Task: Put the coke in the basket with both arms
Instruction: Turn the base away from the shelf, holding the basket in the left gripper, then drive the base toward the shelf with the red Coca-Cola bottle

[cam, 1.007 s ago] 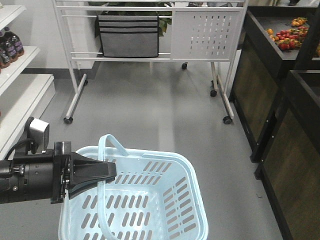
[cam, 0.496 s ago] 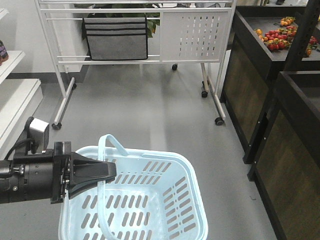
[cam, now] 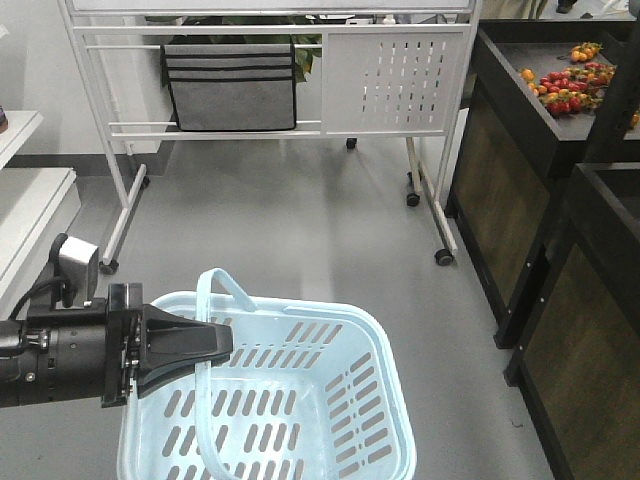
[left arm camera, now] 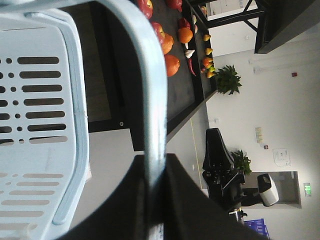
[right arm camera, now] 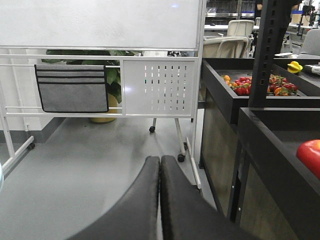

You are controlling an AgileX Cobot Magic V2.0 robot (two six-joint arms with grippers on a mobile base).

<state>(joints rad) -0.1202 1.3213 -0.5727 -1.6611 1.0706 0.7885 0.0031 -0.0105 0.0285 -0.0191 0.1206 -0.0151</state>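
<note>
At the left edge of the front view a white shelf [cam: 25, 195] borders the floor, and below it our left gripper [cam: 222, 343] reaches in from the lower left with a small grey box [cam: 78, 262] mounted on it. Its black jaws are clamped on the thin loop handle [cam: 222, 274] of the light blue basket [cam: 300, 313], which fills the lower centre. In the left wrist view the handle [left arm camera: 152, 100] runs straight between the left gripper [left arm camera: 155, 200] tips. Beyond the basket the grey floor [cam: 300, 220] lies open up to a white rolling rack [cam: 395, 70] across the top of the frame. A grey fabric pocket [cam: 232, 88] hangs on the rack. On the right, black display stands [cam: 560, 330] close off that side. In the right wrist view our right gripper [right arm camera: 160, 161] has its jaws pressed together, holding nothing. Inside the basket we see only its slotted floor and walls. The tray on the upper-right stand holds small red and orange produce [cam: 565, 85]. The coke shows in none of our views.
</note>
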